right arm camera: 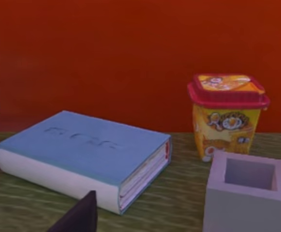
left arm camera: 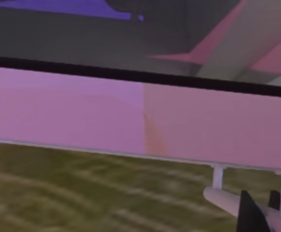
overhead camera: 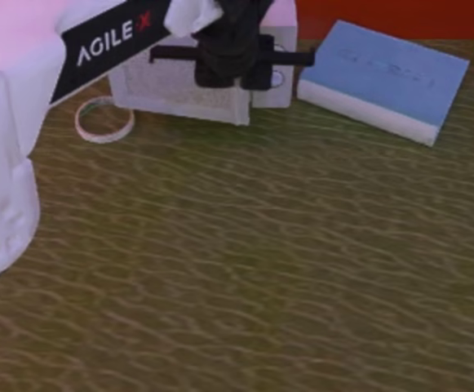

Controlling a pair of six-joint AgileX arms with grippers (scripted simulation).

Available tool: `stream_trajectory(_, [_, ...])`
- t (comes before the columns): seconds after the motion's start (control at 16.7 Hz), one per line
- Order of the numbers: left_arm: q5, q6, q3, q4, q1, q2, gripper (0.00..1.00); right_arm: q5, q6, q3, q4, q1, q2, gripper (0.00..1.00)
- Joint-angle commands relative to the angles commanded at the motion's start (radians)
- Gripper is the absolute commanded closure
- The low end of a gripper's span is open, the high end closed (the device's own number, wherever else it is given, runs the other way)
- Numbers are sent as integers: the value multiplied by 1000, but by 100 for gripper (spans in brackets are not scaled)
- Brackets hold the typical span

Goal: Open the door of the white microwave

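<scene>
Top view: my left gripper (overhead camera: 235,80) sits at the white microwave (overhead camera: 200,90) front; can't tell finger state. Door (overhead camera: 179,91) looks barely ajar; most of swing left.

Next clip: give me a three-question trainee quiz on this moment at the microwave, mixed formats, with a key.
1. True or false: the left gripper is over the front of the white microwave.
2. Multiple choice: what lies on the table to the right of the microwave in the top view? A) a blue-covered book B) a plate C) a bottle
3. Fill in: on the table left of the door lies a pale ___.

Key: 1 true. 2 A. 3 ring. Whether the left gripper's fingers hold anything cannot be seen. The right wrist view shows the book, a yellow cup with a red lid and a hollow pale block.
</scene>
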Motion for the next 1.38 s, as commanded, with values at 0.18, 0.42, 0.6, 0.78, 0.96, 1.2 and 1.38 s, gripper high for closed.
stream_trajectory(0.18, [0, 0, 0, 0, 0, 0, 100, 0, 0, 0, 0, 0, 0, 0])
stream_trajectory(0.42, [0, 0, 0, 0, 0, 0, 100, 0, 0, 0, 0, 0, 0, 0])
stream_trajectory(0.6, [0, 0, 0, 0, 0, 0, 100, 0, 0, 0, 0, 0, 0, 0])
stream_trajectory(0.78, [10, 4, -16, 8, -7, -6, 100, 0, 0, 0, 0, 0, 0, 0])
stream_trajectory(0.96, [25, 42, -78, 42, 3, -47, 100, 0, 0, 0, 0, 0, 0, 0])
stream_trajectory(1.2, [38, 75, -131, 68, 9, -79, 100, 0, 0, 0, 0, 0, 0, 0])
stream_trajectory(1.38, [38, 75, -131, 68, 9, -79, 100, 0, 0, 0, 0, 0, 0, 0])
